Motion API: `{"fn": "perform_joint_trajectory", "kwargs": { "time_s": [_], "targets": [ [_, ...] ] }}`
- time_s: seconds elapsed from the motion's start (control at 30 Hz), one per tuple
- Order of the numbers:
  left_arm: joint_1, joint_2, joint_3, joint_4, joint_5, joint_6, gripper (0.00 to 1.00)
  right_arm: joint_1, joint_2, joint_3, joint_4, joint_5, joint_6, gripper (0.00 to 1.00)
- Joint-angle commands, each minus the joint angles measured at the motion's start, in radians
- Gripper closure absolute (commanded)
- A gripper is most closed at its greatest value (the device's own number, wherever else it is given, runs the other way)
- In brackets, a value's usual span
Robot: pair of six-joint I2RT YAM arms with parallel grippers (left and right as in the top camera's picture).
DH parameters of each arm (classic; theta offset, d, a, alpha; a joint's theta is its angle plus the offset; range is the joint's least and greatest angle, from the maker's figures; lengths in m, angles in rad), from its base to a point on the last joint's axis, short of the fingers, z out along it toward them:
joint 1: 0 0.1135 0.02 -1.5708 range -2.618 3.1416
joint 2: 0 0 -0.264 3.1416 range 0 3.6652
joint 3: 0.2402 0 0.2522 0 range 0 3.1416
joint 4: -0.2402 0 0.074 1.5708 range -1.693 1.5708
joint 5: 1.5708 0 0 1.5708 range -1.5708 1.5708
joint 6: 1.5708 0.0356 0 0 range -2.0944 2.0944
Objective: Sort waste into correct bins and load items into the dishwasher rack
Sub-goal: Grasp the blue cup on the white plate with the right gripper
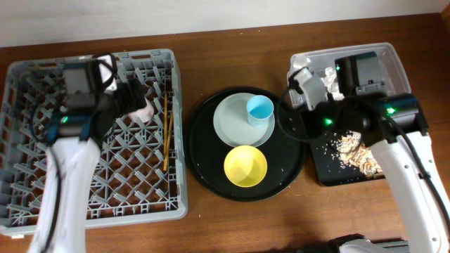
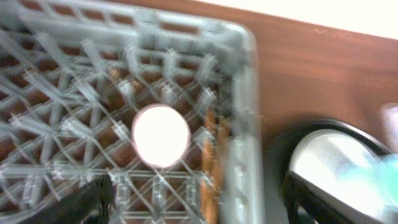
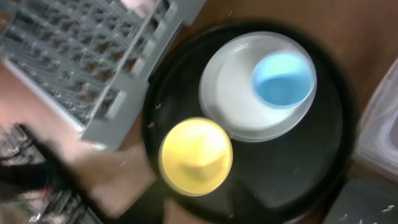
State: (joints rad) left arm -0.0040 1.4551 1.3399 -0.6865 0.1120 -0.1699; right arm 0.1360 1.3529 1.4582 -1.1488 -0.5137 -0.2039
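Note:
The grey dishwasher rack fills the left. The pink cup stands among its pegs, also in the left wrist view. The chopsticks lie by the rack's right wall. My left gripper hovers just above the cup, open and empty. The grey plate, the blue cup on it and the yellow bowl sit on the round black tray. My right gripper is at the tray's right edge and looks open and empty. Its view is blurred.
The clear tub at the back right holds crumpled white tissue. The flat black tray in front of it carries beige food scraps. The right arm lies over both. Bare wood table surrounds everything.

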Motion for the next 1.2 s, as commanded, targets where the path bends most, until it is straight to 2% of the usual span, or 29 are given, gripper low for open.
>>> {"fn": "perform_joint_trajectory", "kwargs": {
  "time_s": [0.0, 0.03, 0.2, 0.37, 0.47, 0.53, 0.8, 0.97, 1.17],
  "targets": [
    [0.0, -0.143, 0.017, -0.192, 0.283, -0.001, 0.13, 0.087, 0.066, -0.001, 0.071, 0.07, 0.03, 0.54],
    [0.0, -0.176, 0.017, -0.277, 0.289, -0.001, 0.07, 0.142, 0.117, -0.001, 0.121, 0.151, 0.03, 0.55],
    [0.0, -0.209, 0.016, -0.432, 0.284, 0.005, 0.06, 0.267, 0.341, 0.0, 0.249, 0.436, 0.03, 0.6],
    [0.0, -0.209, 0.016, -0.449, 0.282, 0.011, 0.06, 0.276, 0.507, 0.0, 0.309, 0.466, 0.03, 0.68],
    [0.0, -0.209, 0.016, -0.456, 0.282, 0.011, 0.06, 0.276, 0.524, -0.001, 0.33, 0.485, 0.03, 0.7],
    [0.0, -0.209, 0.016, -0.459, 0.282, 0.011, 0.06, 0.276, 0.524, -0.001, 0.329, 0.485, 0.03, 0.75],
    [0.0, -0.209, 0.016, -0.463, 0.281, 0.011, 0.06, 0.276, 0.539, -0.001, 0.348, 0.484, 0.03, 0.78],
    [0.0, -0.209, 0.016, -0.463, 0.281, 0.011, 0.06, 0.276, 0.557, -0.002, 0.335, 0.484, 0.03, 0.92],
    [0.0, -0.209, 0.016, -0.463, 0.281, 0.011, 0.06, 0.276, 0.557, -0.002, 0.313, 0.485, 0.03, 0.93]
  ]
}}
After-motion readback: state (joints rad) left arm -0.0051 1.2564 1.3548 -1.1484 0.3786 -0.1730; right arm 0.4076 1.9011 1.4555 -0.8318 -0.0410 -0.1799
